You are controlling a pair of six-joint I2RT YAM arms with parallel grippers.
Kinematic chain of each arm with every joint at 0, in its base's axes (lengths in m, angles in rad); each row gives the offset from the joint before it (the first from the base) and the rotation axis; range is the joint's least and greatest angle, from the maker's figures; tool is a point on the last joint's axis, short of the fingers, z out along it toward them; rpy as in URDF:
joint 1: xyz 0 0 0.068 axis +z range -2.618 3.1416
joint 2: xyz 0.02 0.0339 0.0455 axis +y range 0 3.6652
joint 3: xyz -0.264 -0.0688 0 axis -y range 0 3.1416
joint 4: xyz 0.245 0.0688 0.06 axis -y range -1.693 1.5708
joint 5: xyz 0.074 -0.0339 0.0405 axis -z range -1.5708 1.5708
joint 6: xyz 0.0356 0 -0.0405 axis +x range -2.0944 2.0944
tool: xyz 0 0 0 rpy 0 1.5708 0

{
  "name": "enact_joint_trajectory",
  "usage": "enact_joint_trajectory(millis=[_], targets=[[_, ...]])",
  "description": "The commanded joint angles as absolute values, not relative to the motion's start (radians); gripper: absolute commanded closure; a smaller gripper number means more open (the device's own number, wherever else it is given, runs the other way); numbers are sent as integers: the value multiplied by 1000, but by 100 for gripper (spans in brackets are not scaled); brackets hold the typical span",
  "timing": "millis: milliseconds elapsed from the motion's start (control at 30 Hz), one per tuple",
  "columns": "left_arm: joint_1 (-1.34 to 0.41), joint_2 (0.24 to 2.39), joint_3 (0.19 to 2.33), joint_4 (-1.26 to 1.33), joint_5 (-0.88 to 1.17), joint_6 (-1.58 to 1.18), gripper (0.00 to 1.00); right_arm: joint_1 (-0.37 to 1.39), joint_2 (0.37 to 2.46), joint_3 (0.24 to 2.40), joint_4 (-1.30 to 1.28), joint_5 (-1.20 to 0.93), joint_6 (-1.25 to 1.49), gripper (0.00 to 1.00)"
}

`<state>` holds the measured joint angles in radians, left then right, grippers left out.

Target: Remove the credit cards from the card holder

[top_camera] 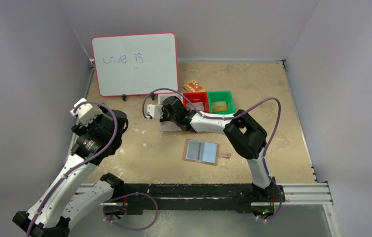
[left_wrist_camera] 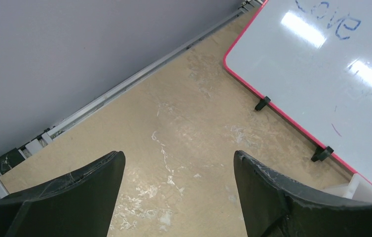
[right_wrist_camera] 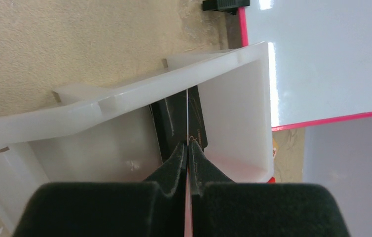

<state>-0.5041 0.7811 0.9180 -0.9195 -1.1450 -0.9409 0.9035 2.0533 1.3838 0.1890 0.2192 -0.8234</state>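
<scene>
The card holder point(top_camera: 201, 151) lies spread open on the table, pale blue inside with a tan rim and its snap tab to the right. My right gripper point(right_wrist_camera: 187, 148) is shut on a thin credit card point(right_wrist_camera: 187, 111) seen edge-on, held over a white bin point(right_wrist_camera: 100, 98). A dark card point(right_wrist_camera: 171, 118) lies on the bin's floor. From above, the right gripper point(top_camera: 167, 112) hangs over that white bin point(top_camera: 167, 129), left of the coloured bins. My left gripper point(left_wrist_camera: 179, 160) stands open over bare table, holding nothing, near the whiteboard; from above the left gripper point(top_camera: 83, 111) is at far left.
A red-framed whiteboard point(top_camera: 134, 64) stands at the back left, its feet point(left_wrist_camera: 262, 103) on the table. A red bin point(top_camera: 196, 98) and a green bin point(top_camera: 221, 101) sit right of the white one, an orange patterned packet point(top_camera: 194, 86) behind them. Grey walls enclose the table.
</scene>
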Motion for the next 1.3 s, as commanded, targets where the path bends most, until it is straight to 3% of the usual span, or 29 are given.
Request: enact_joint_trajectory(millis=[0,267,800,1267], targets=[[-495,718,944,-957,-1238,-1012,18,911,2079,1436,242,244,-883,100],[-496,643,923,-942,-1261,-1028,17,908,2126,1467,267,266,-893,95],[-495,665,920,-927,-1232,-1001,16,884,2108,1476,219,210,-854,66],[-495,660,914,-911,-1216,-989,17,862,2092,1461,212,199,-889,57]])
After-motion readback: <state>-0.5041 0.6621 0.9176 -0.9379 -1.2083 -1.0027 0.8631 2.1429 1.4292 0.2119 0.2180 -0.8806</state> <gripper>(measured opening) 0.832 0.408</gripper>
